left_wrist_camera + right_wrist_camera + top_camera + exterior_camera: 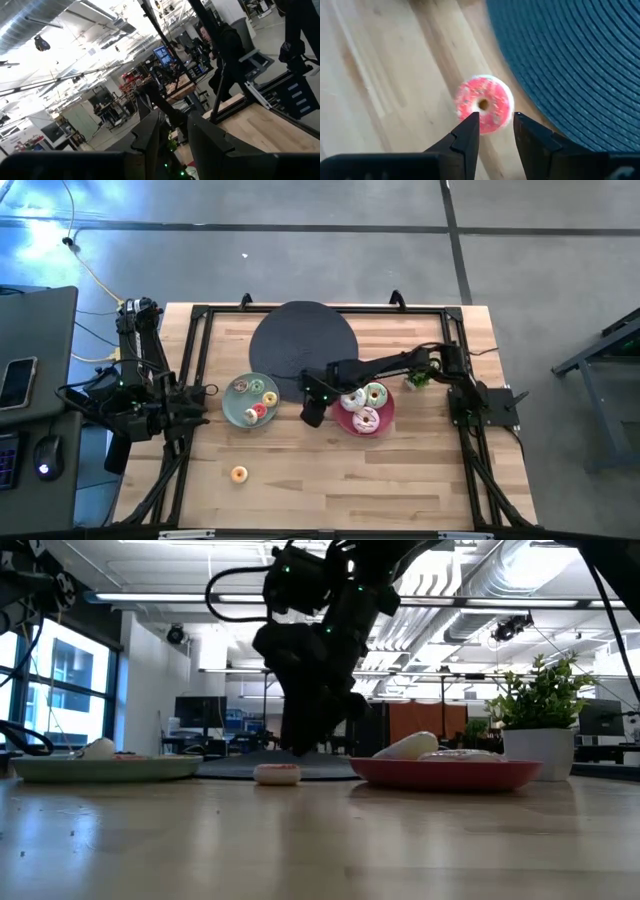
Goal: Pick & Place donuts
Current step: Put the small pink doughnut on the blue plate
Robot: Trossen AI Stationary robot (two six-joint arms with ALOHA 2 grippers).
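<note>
Now we see the right pincer slightly parted, empty, over a pink donut on the tabletop beside the dark round mat, mid-tabletop; the left pincer waits at the left edge, nearly closed.

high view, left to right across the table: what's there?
left hand → grey-green plate → orange donut → right hand, over a small pink donut → pink plate → small potted plant.
</note>
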